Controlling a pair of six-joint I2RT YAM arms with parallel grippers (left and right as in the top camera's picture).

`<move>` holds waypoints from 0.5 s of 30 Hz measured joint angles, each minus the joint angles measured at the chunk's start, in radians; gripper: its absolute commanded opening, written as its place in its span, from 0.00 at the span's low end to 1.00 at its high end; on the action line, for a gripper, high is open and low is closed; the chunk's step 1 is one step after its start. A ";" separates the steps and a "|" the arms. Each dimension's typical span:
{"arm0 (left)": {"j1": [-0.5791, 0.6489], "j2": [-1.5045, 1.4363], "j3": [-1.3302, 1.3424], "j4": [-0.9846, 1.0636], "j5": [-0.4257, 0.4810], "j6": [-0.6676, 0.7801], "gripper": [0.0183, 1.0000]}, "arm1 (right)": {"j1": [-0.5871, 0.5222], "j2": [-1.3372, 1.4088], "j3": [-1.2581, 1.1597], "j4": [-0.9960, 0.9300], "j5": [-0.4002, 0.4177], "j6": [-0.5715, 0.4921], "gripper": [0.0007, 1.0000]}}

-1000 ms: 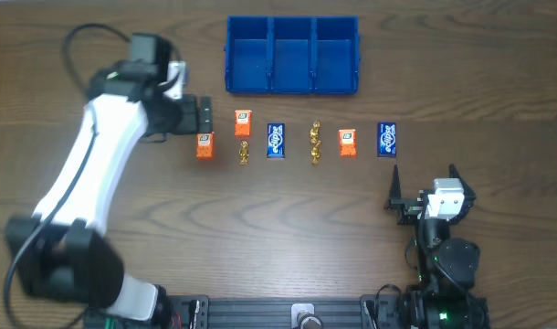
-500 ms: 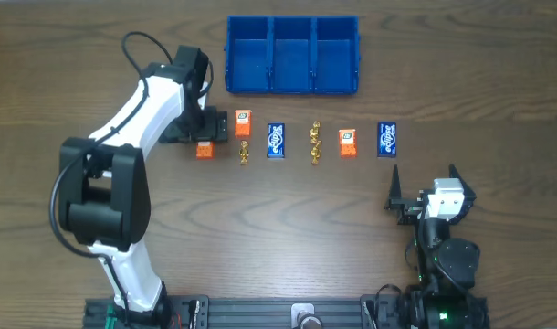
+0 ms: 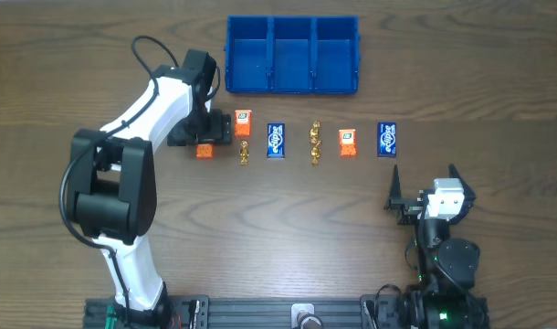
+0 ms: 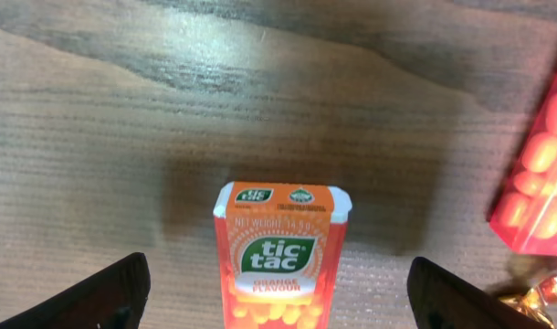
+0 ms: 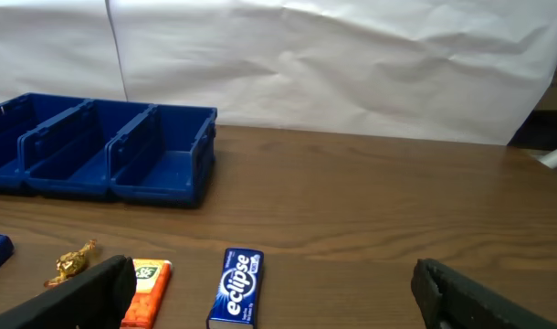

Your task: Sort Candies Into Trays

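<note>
The left gripper [image 4: 278,274] hangs low with its fingers spread wide. An orange mint box [image 4: 283,260] lies flat on the wooden table [image 4: 123,155] between them, with a clear gap to either finger. That box sits in front of the blue three-compartment tray [image 3: 292,89], off its left corner, at the left end of a row of candies. Just beside it lie a second orange mint box [image 3: 243,122], nearer the tray, and a gold-wrapped candy [image 3: 245,153]. Further along the tray's front come a blue gum pack [image 3: 277,140], two more gold-wrapped candies [image 3: 315,133], a third orange mint box [image 3: 348,143] and, past the tray's right corner, a second blue gum pack [image 3: 386,139]. The right gripper [image 3: 423,183] rests well apart from the tray, beyond the row's right end, its fingers likewise wide apart and holding nothing.
</note>
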 measured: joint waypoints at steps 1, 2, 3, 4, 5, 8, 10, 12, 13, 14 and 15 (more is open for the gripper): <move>0.000 0.004 0.002 0.002 0.000 -0.001 0.88 | 0.000 0.000 0.000 0.000 0.000 0.000 1.00; 0.000 0.009 0.003 0.003 0.000 -0.002 0.88 | 0.000 0.000 0.000 0.000 0.000 0.000 1.00; 0.000 0.013 0.003 0.003 0.000 -0.003 0.87 | 0.000 0.000 0.000 0.000 0.000 0.000 1.00; 0.000 0.017 0.003 0.004 0.000 -0.004 0.87 | 0.000 0.000 0.000 0.000 0.000 0.000 1.00; 0.000 0.019 0.003 0.004 0.001 -0.004 0.86 | 0.000 0.000 0.000 0.000 0.000 0.000 1.00; 0.000 0.020 0.004 0.009 0.001 -0.004 0.83 | 0.000 0.000 0.000 0.000 0.000 0.000 1.00; 0.000 0.020 0.004 0.011 0.001 -0.005 0.79 | 0.000 0.000 0.000 0.000 0.000 0.000 1.00; 0.000 0.020 0.004 0.015 0.001 -0.006 0.77 | 0.000 0.000 0.000 0.000 0.000 0.000 1.00; 0.000 0.020 0.004 0.018 0.001 -0.006 0.76 | 0.000 0.000 0.000 0.000 0.000 0.000 1.00; 0.000 0.020 0.004 0.018 0.001 -0.007 0.76 | 0.000 0.000 0.000 0.000 0.000 0.000 1.00; 0.000 0.020 0.004 0.019 0.001 -0.007 0.75 | 0.000 0.000 0.000 0.000 0.000 0.000 1.00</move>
